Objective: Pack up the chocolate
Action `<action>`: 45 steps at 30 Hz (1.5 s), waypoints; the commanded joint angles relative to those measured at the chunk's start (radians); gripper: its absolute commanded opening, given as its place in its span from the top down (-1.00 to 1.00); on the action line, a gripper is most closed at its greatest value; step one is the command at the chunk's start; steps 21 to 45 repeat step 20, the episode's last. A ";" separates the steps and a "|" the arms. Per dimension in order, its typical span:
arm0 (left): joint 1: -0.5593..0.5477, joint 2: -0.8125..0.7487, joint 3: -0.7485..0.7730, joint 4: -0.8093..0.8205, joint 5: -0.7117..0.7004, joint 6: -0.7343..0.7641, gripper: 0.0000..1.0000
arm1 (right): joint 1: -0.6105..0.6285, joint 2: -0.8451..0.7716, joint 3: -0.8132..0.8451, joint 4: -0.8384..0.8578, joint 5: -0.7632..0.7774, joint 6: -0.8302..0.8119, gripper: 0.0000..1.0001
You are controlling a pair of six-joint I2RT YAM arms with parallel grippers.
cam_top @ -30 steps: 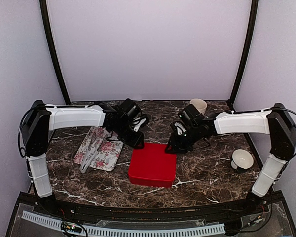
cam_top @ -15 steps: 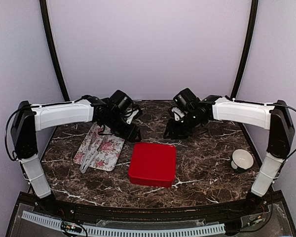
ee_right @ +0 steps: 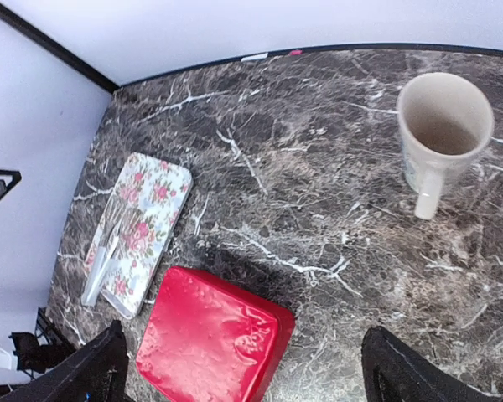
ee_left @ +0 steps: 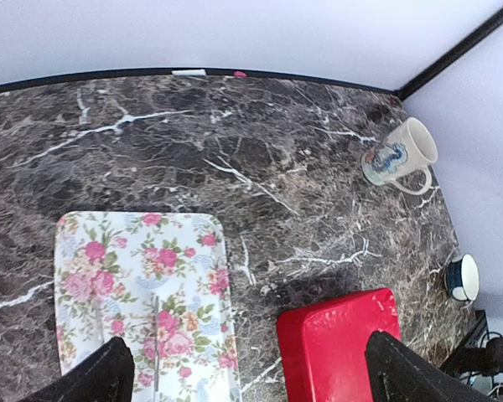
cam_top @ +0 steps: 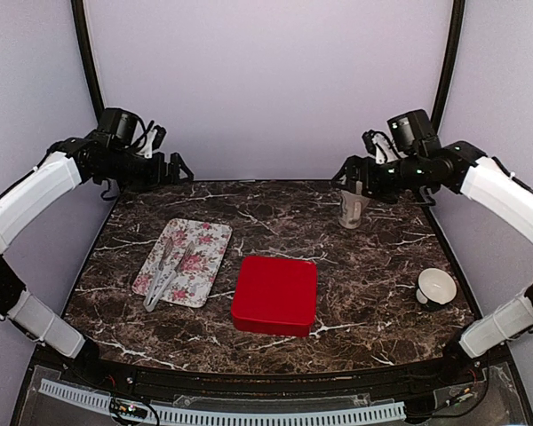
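chocolate: you are not getting sight of it in any view; its place cannot be told.
box: the glossy red square box (cam_top: 274, 295) is lying closed mid dark marble tabletop (cam_top: 373, 257).
tray: the rose-patterned rectangular tray (cam_top: 200, 248) is sitting just left of it, carrying metal tongs (cam_top: 163, 273).
mug: the cream ceramic mug (cam_top: 354, 206) is standing upright, far right.
left gripper (ee_left: 250, 373): you are holding it raised, fingers spread wide, gripping nothing.
right gripper (ee_right: 243, 364): you are holding it raised near the mug, fingers spread wide, gripping nothing.
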 commanded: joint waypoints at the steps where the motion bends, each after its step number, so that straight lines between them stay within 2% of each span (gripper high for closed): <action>1: 0.102 -0.101 -0.093 -0.090 0.040 -0.064 -0.98 | -0.078 -0.142 -0.123 0.032 -0.022 -0.009 -1.00; 4: 0.151 -0.172 -0.188 -0.093 0.039 -0.075 -0.98 | -0.134 -0.236 -0.230 0.050 -0.034 -0.002 -0.99; 10: 0.161 -0.306 -0.394 -0.070 -0.029 -0.129 -0.98 | -0.203 -0.409 -0.466 0.107 -0.051 0.034 -0.99; 16: 0.161 -0.416 -0.573 0.020 -0.008 -0.192 -0.98 | -0.215 -0.491 -0.584 0.151 -0.075 0.068 -1.00; 20: 0.162 -0.436 -0.565 0.026 -0.043 -0.181 -0.98 | -0.217 -0.487 -0.580 0.150 -0.074 0.060 -1.00; 45: 0.162 -0.436 -0.565 0.026 -0.043 -0.181 -0.98 | -0.217 -0.487 -0.580 0.150 -0.074 0.060 -1.00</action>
